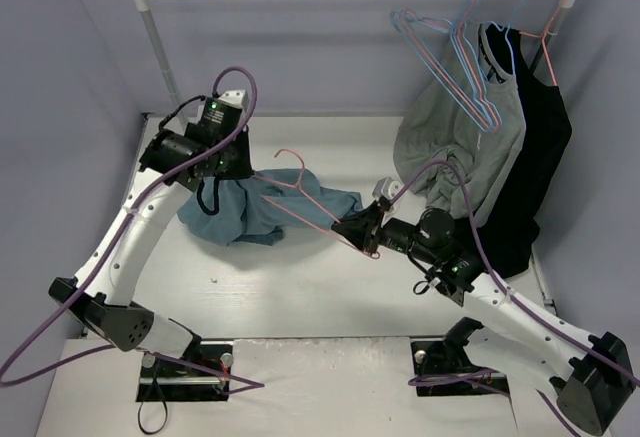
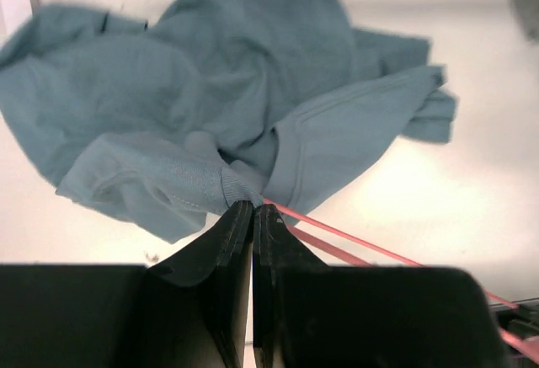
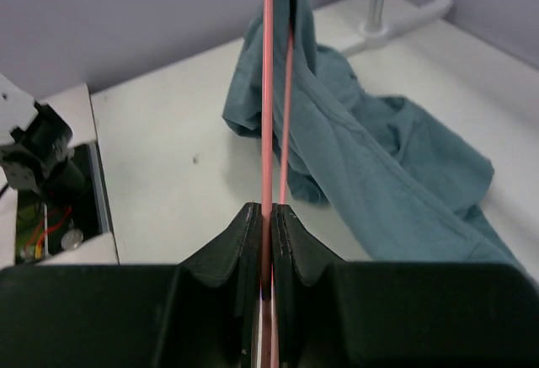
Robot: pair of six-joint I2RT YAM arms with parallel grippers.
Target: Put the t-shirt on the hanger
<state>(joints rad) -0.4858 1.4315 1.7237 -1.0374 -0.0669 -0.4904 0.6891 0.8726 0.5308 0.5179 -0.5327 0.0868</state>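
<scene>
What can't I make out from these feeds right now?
Top view: how far the hanger reaches inside the t-shirt; folds cover it.
Left wrist: what exactly the left gripper pinches; its fingertips hide it.
Right wrist: the hanger's hook, cut off by the top edge.
No view shows the neck tag.

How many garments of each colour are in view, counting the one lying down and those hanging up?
Teal-blue: 1, the t-shirt, lying crumpled
Grey: 1, the grey shirt, hanging
Black: 1, the black garment, hanging
Total: 3
</scene>
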